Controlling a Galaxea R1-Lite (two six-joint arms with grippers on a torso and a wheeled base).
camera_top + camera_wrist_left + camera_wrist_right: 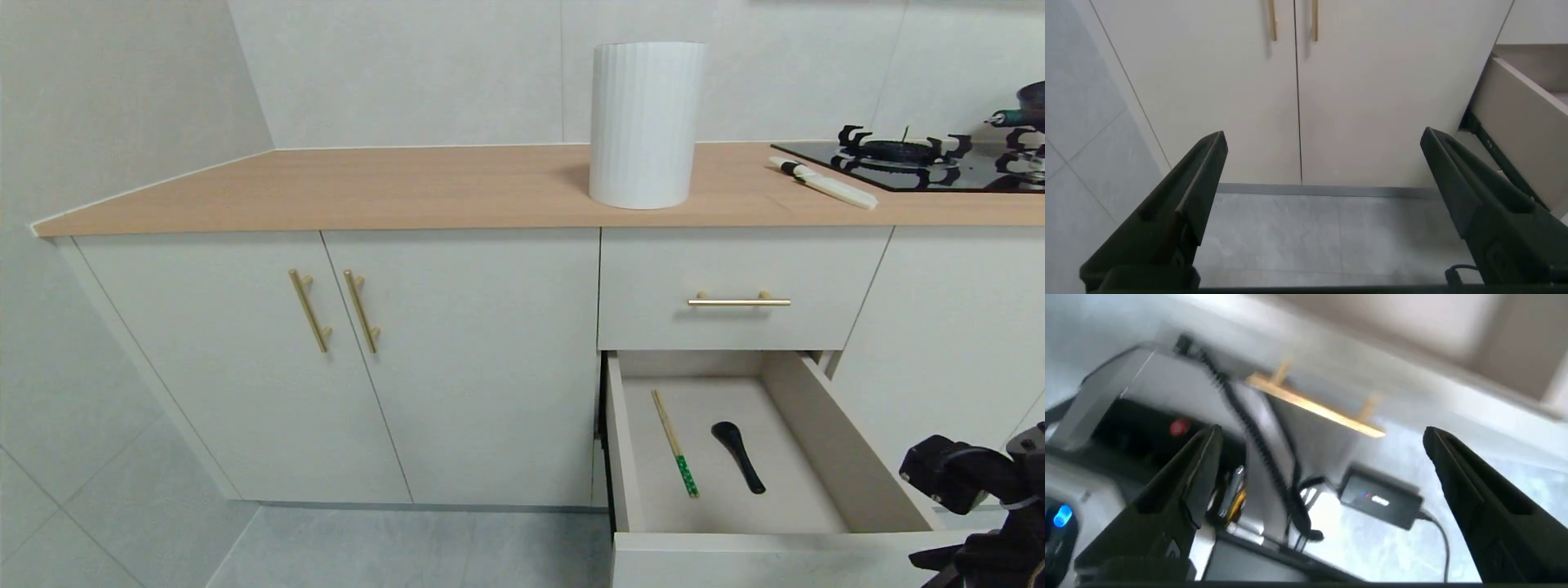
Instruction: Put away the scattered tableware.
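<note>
The lower drawer (841, 445) stands pulled out under the counter. Inside it lie a pair of wooden chopsticks (674, 443) with green ends and a black spoon (739, 456), side by side and apart. A long white utensil (823, 183) with a dark band rests on the countertop beside the stove. My left gripper (1323, 140) is open and holds nothing, low in front of the cabinet doors, with the drawer's side (1527, 98) off to one edge. My right gripper (1323, 439) is open too, pointing at the drawer front's gold handle (1315, 408). My right arm (971, 486) is low, right of the drawer.
A tall white ribbed cylinder (645, 122) stands on the wooden countertop (367, 184) above the drawers. A black gas stove (914, 159) fills the counter's right end. The upper drawer (739, 286) and the double cabinet doors (343, 359) are closed. Grey tiled floor lies below.
</note>
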